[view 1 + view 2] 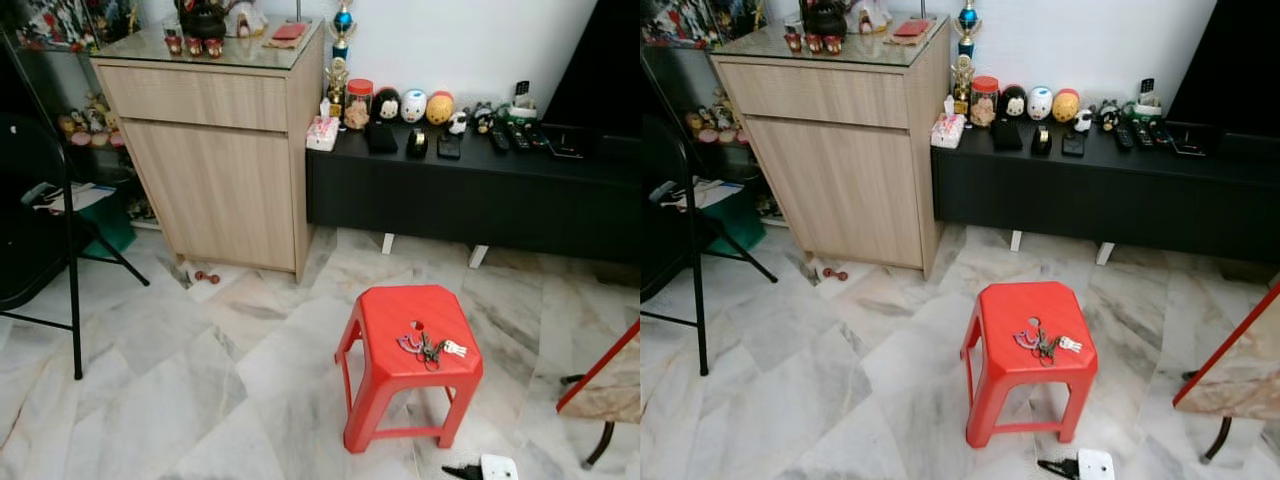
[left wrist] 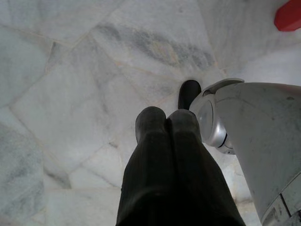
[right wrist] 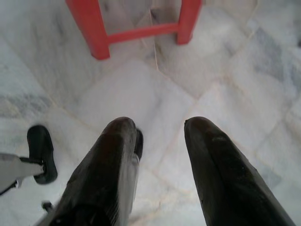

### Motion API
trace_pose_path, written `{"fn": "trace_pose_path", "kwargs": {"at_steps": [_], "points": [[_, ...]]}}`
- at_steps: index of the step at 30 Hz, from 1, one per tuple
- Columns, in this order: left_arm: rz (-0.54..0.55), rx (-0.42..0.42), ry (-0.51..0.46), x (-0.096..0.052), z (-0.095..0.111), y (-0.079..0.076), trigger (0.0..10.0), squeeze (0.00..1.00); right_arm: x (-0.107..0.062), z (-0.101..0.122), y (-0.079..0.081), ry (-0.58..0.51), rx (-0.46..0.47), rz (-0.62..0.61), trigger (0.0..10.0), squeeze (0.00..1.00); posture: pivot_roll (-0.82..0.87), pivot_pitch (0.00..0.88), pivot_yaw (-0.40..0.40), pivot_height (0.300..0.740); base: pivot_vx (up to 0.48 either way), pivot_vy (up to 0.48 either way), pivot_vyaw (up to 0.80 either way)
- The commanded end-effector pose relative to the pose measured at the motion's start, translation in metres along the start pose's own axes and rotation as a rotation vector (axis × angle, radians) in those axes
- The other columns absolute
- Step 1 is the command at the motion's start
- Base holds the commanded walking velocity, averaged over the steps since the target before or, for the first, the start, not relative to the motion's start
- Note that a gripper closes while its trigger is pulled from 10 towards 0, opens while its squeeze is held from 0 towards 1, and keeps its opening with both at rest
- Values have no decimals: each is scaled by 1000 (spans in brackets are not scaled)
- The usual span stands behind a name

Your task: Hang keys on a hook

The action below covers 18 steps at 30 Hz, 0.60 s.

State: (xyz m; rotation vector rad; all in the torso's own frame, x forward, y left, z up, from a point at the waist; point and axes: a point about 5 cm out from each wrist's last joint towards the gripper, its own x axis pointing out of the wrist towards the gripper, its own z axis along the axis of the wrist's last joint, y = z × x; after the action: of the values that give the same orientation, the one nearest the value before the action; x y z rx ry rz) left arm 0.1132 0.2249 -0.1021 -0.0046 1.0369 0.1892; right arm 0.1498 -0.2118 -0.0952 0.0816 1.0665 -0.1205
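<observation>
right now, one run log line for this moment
phase: approach | keys: on red stool | left tool: shut, idle above floor | right tool: open, empty

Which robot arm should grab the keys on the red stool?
Probably the right. The right gripper is open and points at the floor just in front of the red stool. The left gripper is shut, farther from it. The keys lie on top.

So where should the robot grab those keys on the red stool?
Probably from straight above, pinching the middle of the keys where the rings bunch up. They lie flat on the red stool seat, so nothing sticks up to grab sideways. The open right gripper looks readiest.
</observation>
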Motion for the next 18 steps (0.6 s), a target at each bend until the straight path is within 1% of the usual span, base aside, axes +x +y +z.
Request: {"fn": "trace_pose_path", "kwargs": {"at_steps": [1,3,4,5,7,9,14,15,18], "points": [[-27,-8,17,-1,-5,-8,10000,0,1,2,4,-8,-3,4,10000,0,181,0,-58,740,0,0,531],[-28,-7,17,-1,-5,-8,10000,0,1,1,7,-11,4,6,10000,0,181,0,-58,740,0,0,531],[-28,-8,16,-1,-5,-8,10000,0,1,-1,13,-11,37,10,10000,0,184,0,-61,740,0,0,0],[-28,-9,15,-1,-5,-8,10000,0,1,-3,16,-8,42,13,10000,0,183,0,-62,740,0,0,0],[-28,-11,14,0,-5,-8,10000,0,1,-6,21,-3,39,19,10000,0,185,0,-64,740,0,0,0],[-27,-17,14,0,-4,-8,10000,0,1,-9,25,3,34,20,10000,0,185,0,-64,740,242,0,0],[-26,-20,12,0,-4,-8,10000,0,1,-10,24,7,39,9,10000,0,187,0,-64,740,243,0,0],[-26,-21,12,0,-4,-8,10000,0,1,-11,20,7,41,1,10000,0,187,0,-64,740,251,0,0],[-26,-22,12,0,-4,-8,10000,0,0,-12,15,4,47,-9,10000,0,187,0,-63,740,251,0,0]]}}
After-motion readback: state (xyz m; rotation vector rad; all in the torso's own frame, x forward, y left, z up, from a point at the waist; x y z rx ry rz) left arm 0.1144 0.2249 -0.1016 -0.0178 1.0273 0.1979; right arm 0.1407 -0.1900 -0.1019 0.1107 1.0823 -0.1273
